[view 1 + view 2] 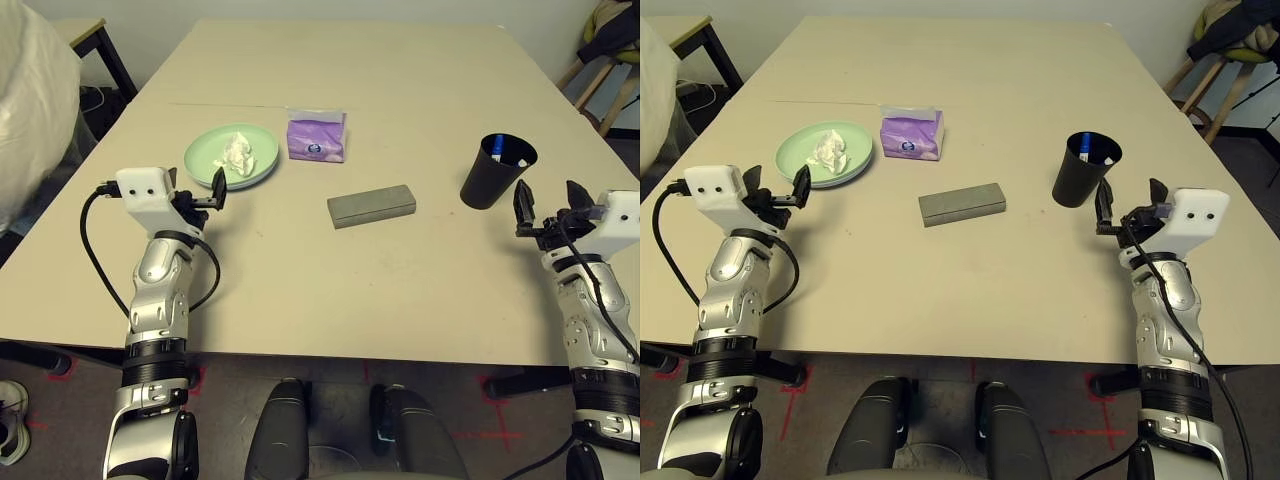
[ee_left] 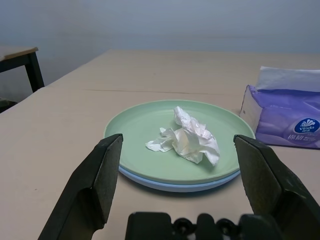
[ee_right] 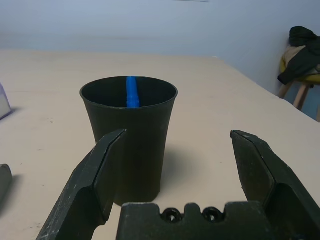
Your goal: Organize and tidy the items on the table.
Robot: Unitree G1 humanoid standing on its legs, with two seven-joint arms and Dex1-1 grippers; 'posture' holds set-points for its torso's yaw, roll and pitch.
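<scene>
A pale green plate (image 1: 255,160) lies stacked on a pale blue plate (image 2: 165,184) at the left of the table (image 1: 400,80), with crumpled white tissue (image 1: 236,150) on top. My left gripper (image 1: 198,190) is open just in front of the plates, clear of them. A purple tissue pack (image 1: 316,137) stands beside the plates. The grey-brown glasses case (image 1: 371,205) lies mid-table. A black cup (image 1: 497,171) holds blue-capped marker pens (image 1: 497,150). My right gripper (image 1: 550,205) is open just in front of the cup. The sunglasses are out of view.
A smaller table with black legs (image 1: 92,35) stands beyond the far left corner. A white bulky shape (image 1: 30,100) sits off the left edge. A wooden chair with clothes (image 1: 608,45) stands at the far right. A thin seam (image 1: 230,105) crosses the tabletop.
</scene>
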